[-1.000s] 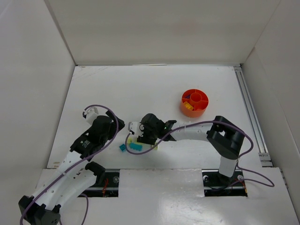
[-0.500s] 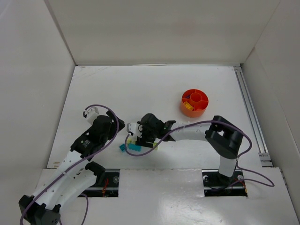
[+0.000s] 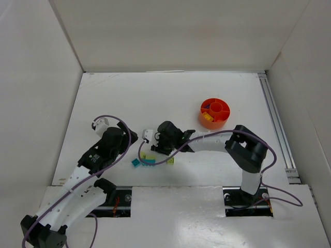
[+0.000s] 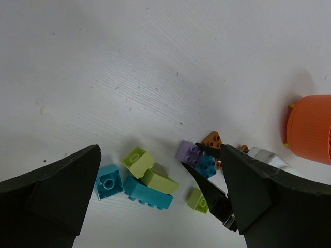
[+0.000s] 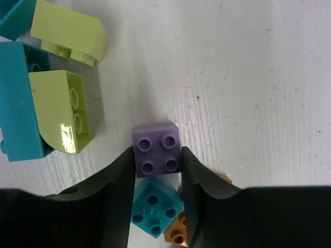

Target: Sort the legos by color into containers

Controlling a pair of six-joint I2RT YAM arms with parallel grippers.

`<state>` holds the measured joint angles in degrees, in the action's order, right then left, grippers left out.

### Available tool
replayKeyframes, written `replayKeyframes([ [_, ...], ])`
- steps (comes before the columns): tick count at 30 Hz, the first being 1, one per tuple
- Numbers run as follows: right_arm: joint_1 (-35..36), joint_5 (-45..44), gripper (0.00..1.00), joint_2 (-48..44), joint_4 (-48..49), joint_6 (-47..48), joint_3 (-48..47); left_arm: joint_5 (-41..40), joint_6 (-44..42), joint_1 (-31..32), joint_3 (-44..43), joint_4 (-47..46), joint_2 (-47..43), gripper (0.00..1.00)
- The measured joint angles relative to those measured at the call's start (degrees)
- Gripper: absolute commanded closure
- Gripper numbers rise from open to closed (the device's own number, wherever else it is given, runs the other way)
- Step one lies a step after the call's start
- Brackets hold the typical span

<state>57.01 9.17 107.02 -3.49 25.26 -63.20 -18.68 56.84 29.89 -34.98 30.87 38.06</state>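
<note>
Legos (image 3: 149, 161) lie in a loose cluster on the white desk (image 3: 170, 98), and one of them, the purple brick (image 5: 156, 150), serves as the reference point.

Right gripper (image 5: 156, 155): its fingers (image 5: 121, 191) stand close together, one pressed on each opposite side of the purple brick, studs facing the wrist camera. Whether the brick rests on the desk or is raised cannot be told.

A teal four-stud brick (image 5: 155, 206) sits just beside the purple brick, deeper between the same two fingers. An orange brick (image 5: 176, 235) touches its corner, on the far side from the purple brick.

Two lime bricks (image 5: 62, 111) lie near the purple brick on its left in the right wrist view. The nearer one rests against a long teal brick (image 5: 18, 103), which is farther from the purple brick.

Left gripper (image 4: 160, 150): its fingers (image 4: 62, 191) are spread wide and hold nothing. It hangs above the desk near the purple brick, with the whole cluster between the two tips in its own view.

The orange bowl (image 3: 212, 123) stands well apart from the purple brick, up and to the right in the top view. A yellow piece is visible in one of its compartments.
</note>
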Motion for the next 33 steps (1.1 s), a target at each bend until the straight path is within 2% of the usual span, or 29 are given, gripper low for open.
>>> replayKeyframes([
  [7, 0.0, 1.9, 0.83, -0.5, 0.6, -0.2, 0.4, 0.2, -0.3, 0.0, 0.0, 0.0, 0.0, 0.0],
  [14, -2.6, 4.0, 0.86, -5.9, 0.5, -1.7, 0.5, 0.5, -0.9, 0.0, 0.0, -0.2, -0.1, 0.0],
  [18, -8.5, 4.7, 0.86, -12.2, 1.0, -2.9, 1.6, 0.7, -1.6, 0.0, 0.0, -1.1, -0.4, 0.0],
  [24, -22.6, 1.8, 0.86, -20.1, -1.0, -4.9, 2.2, 1.8, -3.4, 0.0, 0.0, -3.3, 0.0, 0.0],
  [29, -34.5, -3.4, 0.86, -20.9, -7.1, -5.7, 0.8, 2.5, -5.0, 0.0, 0.0, -5.4, 1.5, 0.0],
  [33, -37.8, -4.9, 0.86, -20.2, -10.0, -5.6, -0.5, 2.8, -5.9, 0.0, 0.0, -6.3, 2.3, 0.0],
])
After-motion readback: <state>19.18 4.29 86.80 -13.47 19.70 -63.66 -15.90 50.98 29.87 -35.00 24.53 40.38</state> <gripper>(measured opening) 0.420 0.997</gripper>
